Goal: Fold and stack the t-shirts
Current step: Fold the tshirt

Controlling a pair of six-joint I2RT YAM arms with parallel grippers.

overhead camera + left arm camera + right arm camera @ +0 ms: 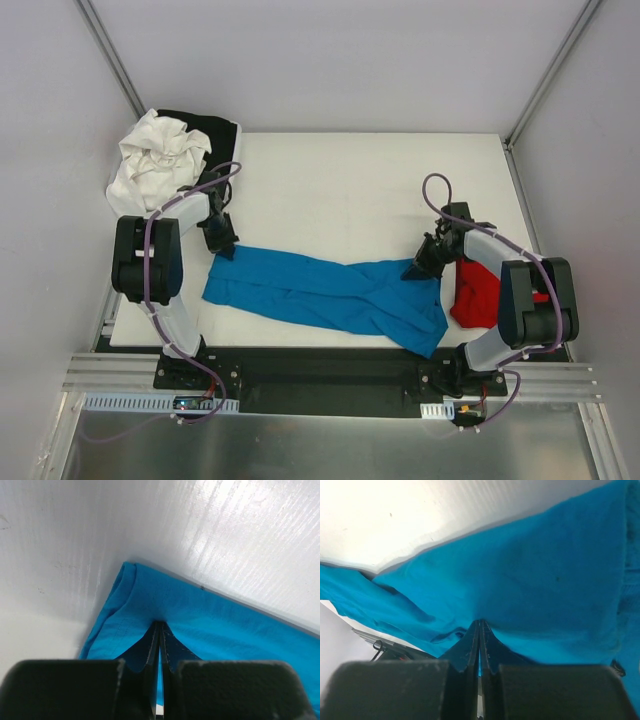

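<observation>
Top external view: the white worktop (350, 180) carries the blue shirt (320, 295), stretched left to right along the near edge. A crumpled white cloth (155, 160) sits at the far left corner. The red shirt (478, 295) lies bunched at the near right, close to the blue one. A black cloth (215, 128) shows behind the white one. The left tool (222, 248) pinches the blue shirt's left end and the right tool (415, 270) its right part. Both wrist views show jaws clamped on blue fabric.

The left gripper (159, 626) pinches a fold of the blue shirt (215, 625), jaws pressed together. The white table (150, 520) fills the view behind it.
</observation>
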